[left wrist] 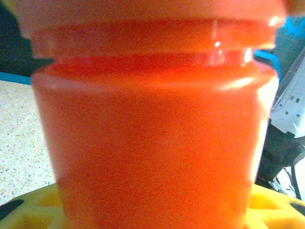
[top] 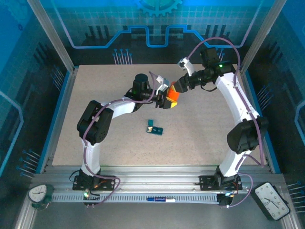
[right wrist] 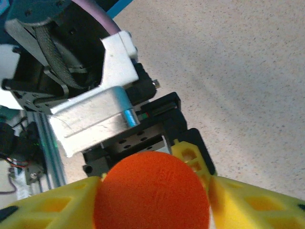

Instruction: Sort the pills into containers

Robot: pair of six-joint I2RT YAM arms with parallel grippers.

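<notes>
A: Pill box [top: 154,128] overhead: too small, can't tell lids, compartments or pills.
B: Left wrist: orange bottle [left wrist: 152,143] blurred, cut off by top and bottom edges. Yellow fingers [left wrist: 274,207] of the left tool [top: 165,100] mostly hidden behind it.
A: Right wrist: the bottle's round end runs off the bottom edge; fingers [right wrist: 257,205] of the right tool [top: 178,90] cropped too.
B: Overhead, both tools' fingertips too small; contact with the bottle unreadable.

Table [top: 209,138] open round pill box [top: 155,127]; left arm [top: 102,114], right arm [top: 238,100], orange bottle [top: 172,97] crowd beyond.
</notes>
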